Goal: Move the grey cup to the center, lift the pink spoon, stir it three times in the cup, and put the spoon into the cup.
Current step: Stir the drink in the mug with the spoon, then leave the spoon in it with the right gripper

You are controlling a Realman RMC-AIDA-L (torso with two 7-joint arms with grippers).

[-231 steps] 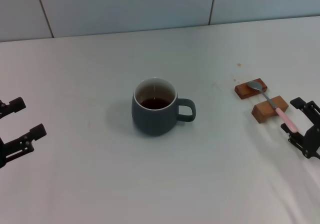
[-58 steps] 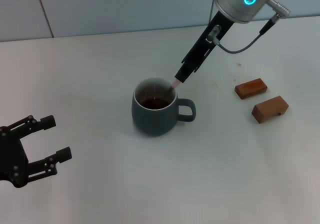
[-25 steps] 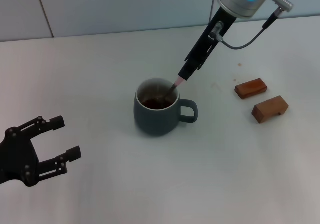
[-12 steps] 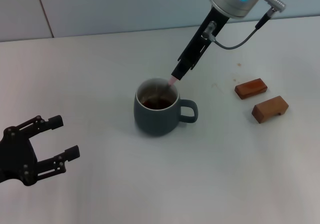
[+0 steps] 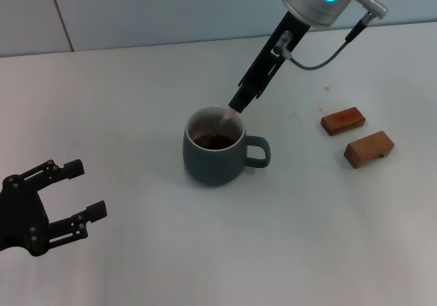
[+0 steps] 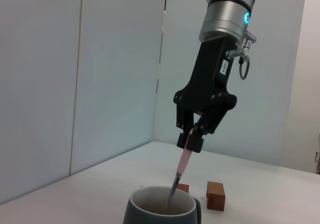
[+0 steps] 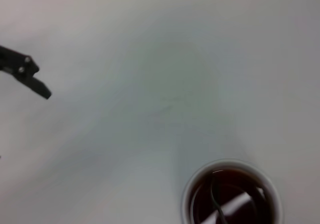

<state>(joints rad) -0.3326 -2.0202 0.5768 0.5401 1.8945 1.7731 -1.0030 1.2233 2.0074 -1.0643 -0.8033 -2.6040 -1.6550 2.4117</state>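
The grey cup [image 5: 214,157] stands mid-table with dark liquid inside and its handle to the right. It also shows in the left wrist view [image 6: 161,211] and the right wrist view [image 7: 231,194]. My right gripper [image 5: 240,103] hangs above the cup's far rim, shut on the pink spoon [image 5: 227,117]. The spoon [image 6: 181,170] slants down with its metal end inside the cup. My left gripper [image 5: 68,191] is open and empty at the front left of the table, well clear of the cup.
Two brown wooden blocks [image 5: 343,121] [image 5: 369,148] lie to the right of the cup. A grey tiled wall [image 5: 171,9] backs the white table [image 5: 205,251].
My right gripper has picked the spoon up off the wooden blocks and carried it to the cup's far rim. The cup barely moved; my left gripper moved a little to the right and toward the front.
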